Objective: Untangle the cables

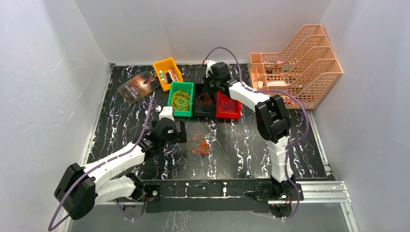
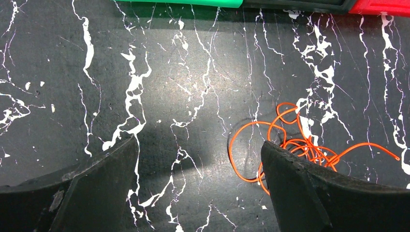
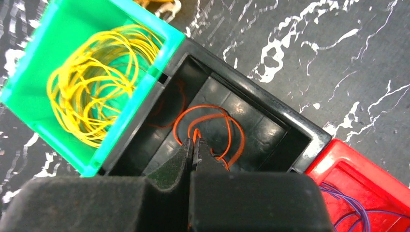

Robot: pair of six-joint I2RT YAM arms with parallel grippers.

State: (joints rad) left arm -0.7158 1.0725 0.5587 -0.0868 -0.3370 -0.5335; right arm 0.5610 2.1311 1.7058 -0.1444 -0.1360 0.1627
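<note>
**A:** What sits closest to the lens?

**B:** In the right wrist view it's your right gripper (image 3: 194, 142), filling the bottom of the frame. Its fingers are pressed together on one orange loop (image 3: 212, 121) above the black bin (image 3: 270, 125). In the left wrist view your left gripper (image 2: 197, 145) stands wide apart with nothing between its fingers.

**A:** And the rest, big to small?

**B:** First the marbled table (image 1: 241, 154). Then there are three bins in a row at the centre of the overhead view: the green bin (image 3: 138, 101), the black one, and the red bin (image 3: 348, 164). Yellow loops (image 3: 96, 77) lie in the green one and purple strands (image 3: 358, 203) in the red. An orange tangle (image 2: 300, 145) lies on the bare table at the lower right of the left wrist view, just beside the finger on that side.

**A:** How will it handle?

**B:** I'd judge it nearly weightless, thin and springy. It will likely snag on its neighbours and may slip from the pads. Take one outlying strand where it runs clear of the knot, toward the right edge of the frame. Lift slowly so the rest can drop away.
</note>
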